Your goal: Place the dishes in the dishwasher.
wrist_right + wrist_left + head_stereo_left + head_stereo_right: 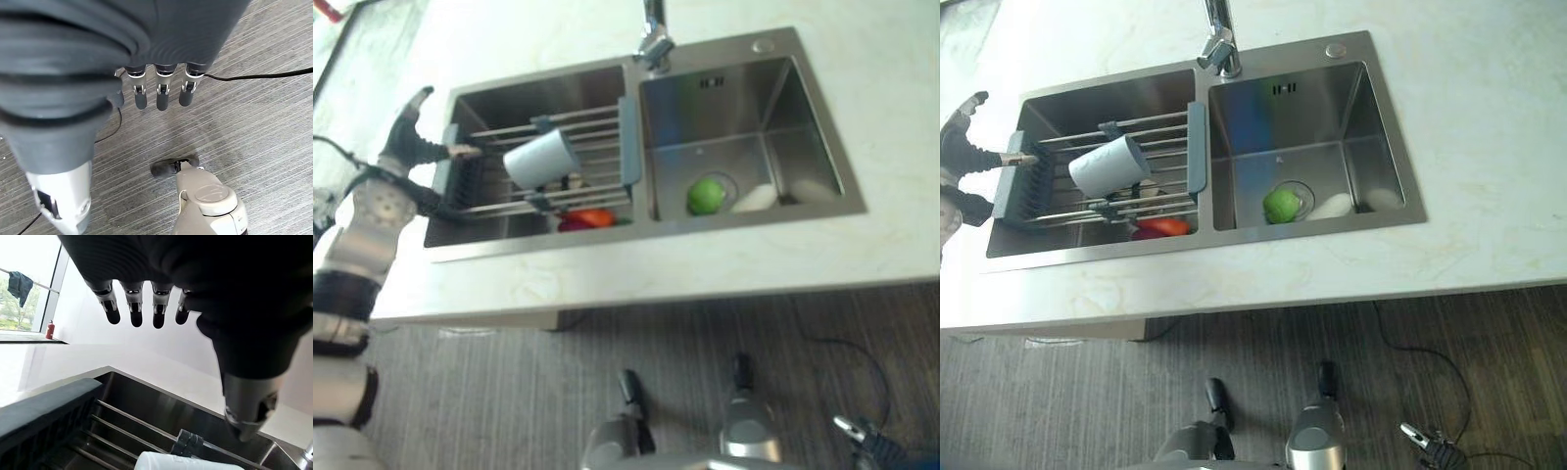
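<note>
The left hand (411,137) hangs over the outer end of the left sink (480,98), fingers (134,308) straight and spread loosely with the thumb apart, holding nothing. Just past its fingertips a rack (597,157) of metal rods with grey end pieces spans that sink, and a white cup (540,159) lies tipped on its side on the rods, near the hand but apart from it. Under the rack, on the sink bottom, something red (587,218) shows. Farther from the hand, beyond the faucet (653,39), the right sink (773,108) holds a green ball-like thing (706,195) and one white piece (756,199). The right hand (161,88) hangs low over the striped floor (264,122), fingers straight and empty.
</note>
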